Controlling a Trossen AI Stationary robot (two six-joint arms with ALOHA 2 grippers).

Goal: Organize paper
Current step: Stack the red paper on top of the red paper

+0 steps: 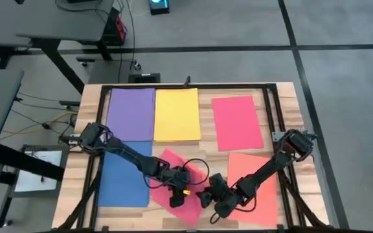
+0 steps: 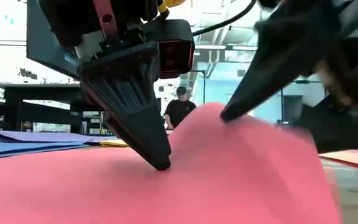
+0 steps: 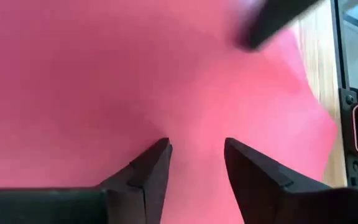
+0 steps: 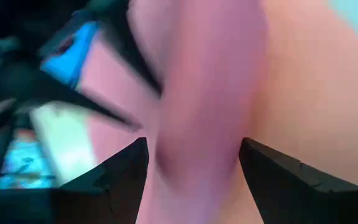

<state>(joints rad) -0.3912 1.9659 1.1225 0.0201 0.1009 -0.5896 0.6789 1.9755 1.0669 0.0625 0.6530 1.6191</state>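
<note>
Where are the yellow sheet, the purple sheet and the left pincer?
yellow sheet (image 1: 177, 114): high view, its middle.
purple sheet (image 1: 131, 113): high view, its middle.
left pincer (image 3: 196, 155): left wrist view, midway between fingertips.

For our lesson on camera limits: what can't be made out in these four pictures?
- High view: both arms cover the skewed pink sheet, so its lifted edge is hidden.
- Low view: the right gripper is blurred and cut off by the picture's edge.
- Right wrist view: the pink sheet is blurred between the fingers; contact unclear.
- Low view: the person is too small.
</note>
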